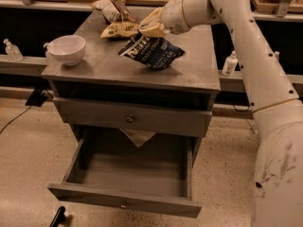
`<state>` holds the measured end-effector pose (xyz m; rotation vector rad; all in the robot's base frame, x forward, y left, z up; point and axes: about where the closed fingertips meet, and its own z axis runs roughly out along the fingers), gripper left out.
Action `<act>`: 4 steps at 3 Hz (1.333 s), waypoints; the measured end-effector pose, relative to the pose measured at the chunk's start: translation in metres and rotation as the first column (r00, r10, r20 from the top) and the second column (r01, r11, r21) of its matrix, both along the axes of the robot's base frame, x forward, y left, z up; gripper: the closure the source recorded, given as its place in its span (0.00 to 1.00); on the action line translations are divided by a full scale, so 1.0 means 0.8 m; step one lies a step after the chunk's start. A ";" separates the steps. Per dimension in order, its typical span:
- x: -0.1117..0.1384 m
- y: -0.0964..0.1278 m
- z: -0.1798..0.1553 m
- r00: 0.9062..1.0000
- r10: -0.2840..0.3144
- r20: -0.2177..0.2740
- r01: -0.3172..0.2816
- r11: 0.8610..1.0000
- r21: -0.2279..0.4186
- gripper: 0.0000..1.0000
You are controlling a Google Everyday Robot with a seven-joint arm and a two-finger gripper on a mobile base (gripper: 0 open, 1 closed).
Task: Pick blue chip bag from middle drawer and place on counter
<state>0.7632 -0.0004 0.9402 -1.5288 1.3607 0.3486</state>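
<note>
The blue chip bag [152, 52] is at the middle back of the counter [94, 71], tilted, with its lower edge on or just above the surface. My gripper [150, 28] is at the bag's top edge and is opening. The white arm reaches in from the right. The middle drawer [156, 203] is pulled out below and its box shows nothing inside.
A white bowl [67, 48] sits on the counter's left. A yellow-tan chip bag [117, 30] and a white-and-brown striped bag [111, 7] lie behind the gripper. The drawer above [129, 119] is closed, with white paper [137, 137] hanging under it. Small bottles [229, 63] stand on side ledges.
</note>
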 end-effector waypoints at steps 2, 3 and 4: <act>0.000 0.009 -0.006 1.000 0.011 -0.006 -0.011 1.000 0.000 0.05; 0.000 0.012 -0.007 1.000 0.014 -0.007 -0.014 1.000 0.000 0.00; 0.000 0.012 -0.007 1.000 0.014 -0.007 -0.014 1.000 0.000 0.00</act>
